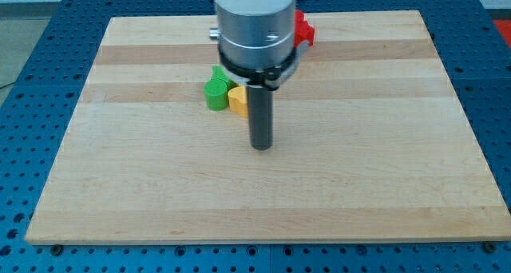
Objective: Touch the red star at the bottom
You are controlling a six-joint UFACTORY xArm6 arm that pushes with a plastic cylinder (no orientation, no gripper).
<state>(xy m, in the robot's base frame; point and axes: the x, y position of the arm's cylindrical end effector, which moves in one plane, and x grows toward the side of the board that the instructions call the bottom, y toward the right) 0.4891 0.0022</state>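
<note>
2 red blocks (304, 29), 2 green blocks (215, 90), 1 yellow block (238, 100).

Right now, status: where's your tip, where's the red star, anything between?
My tip on bare board, below the blocks. Red blocks at view's top, mostly hidden behind arm; shape unclear. Green blocks and yellow block sit left of the rod.

The robot arm (254, 21) is a fat round tube, shiny grey like metal, with a black ring around its bottom. A straight dark rod (261, 113) sticks out below that ring, ending in my tip (261, 147).
</note>
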